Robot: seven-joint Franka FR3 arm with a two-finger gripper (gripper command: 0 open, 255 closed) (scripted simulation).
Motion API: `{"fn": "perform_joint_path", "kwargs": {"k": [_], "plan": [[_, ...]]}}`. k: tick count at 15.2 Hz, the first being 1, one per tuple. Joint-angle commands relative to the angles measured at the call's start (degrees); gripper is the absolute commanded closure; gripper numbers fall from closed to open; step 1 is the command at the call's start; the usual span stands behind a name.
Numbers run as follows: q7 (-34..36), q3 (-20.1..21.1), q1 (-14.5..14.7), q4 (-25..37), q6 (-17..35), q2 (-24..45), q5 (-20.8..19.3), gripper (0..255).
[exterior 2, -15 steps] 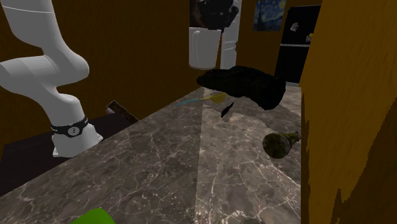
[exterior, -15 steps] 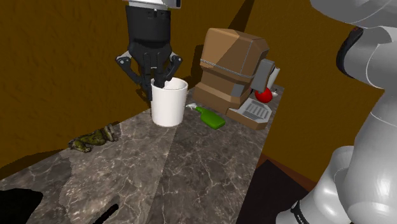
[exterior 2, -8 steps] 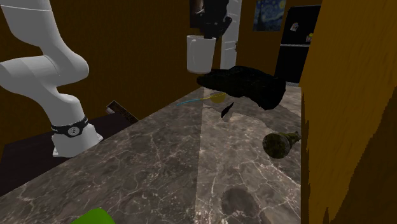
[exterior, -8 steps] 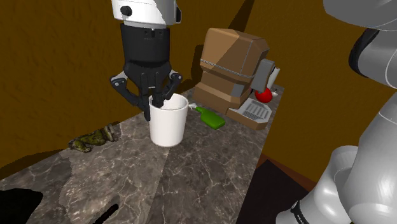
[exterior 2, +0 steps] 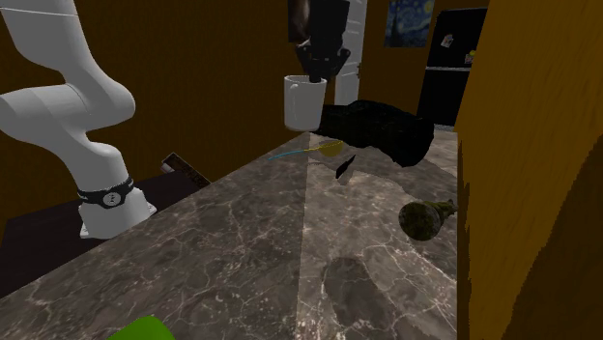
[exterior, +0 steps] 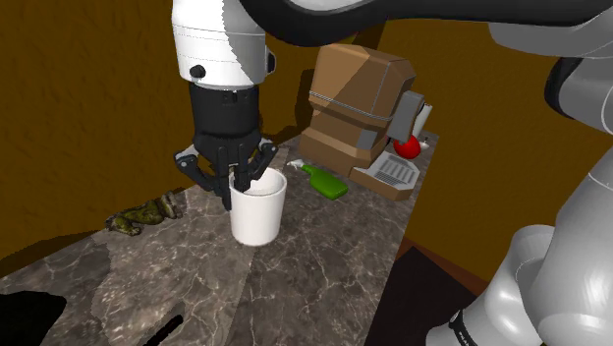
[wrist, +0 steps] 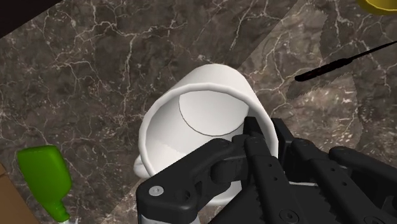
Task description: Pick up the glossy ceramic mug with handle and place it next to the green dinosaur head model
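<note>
one white mug (exterior: 258, 211) hangs by its rim from the hand (exterior: 239, 183).

The arm (exterior: 580, 246) is showing glossy white, rounded links, with dark bands sitting at the joints. A black ring is circling its white base (exterior 2: 108, 208). The hand (exterior: 243, 179) is showing all black below a white wrist cuff, its ribbed linkages carrying a small silver screw (wrist: 157, 189).
</note>
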Motion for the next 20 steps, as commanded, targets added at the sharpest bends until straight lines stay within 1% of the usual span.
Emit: {"fn": "perform_joint_path", "kwargs": {"k": [1, 10, 20], "plan": [[0.0, 0.0, -0.1, -1.4, 1.5, 0.0, 0.0, 255], [0.0, -0.2, -0.2, -7.9, 8.3, 0.4, -0.3, 255], [0.5, -0.3, 0.0, -13.7, 15.6, 2.1, -1.2, 255]]}}
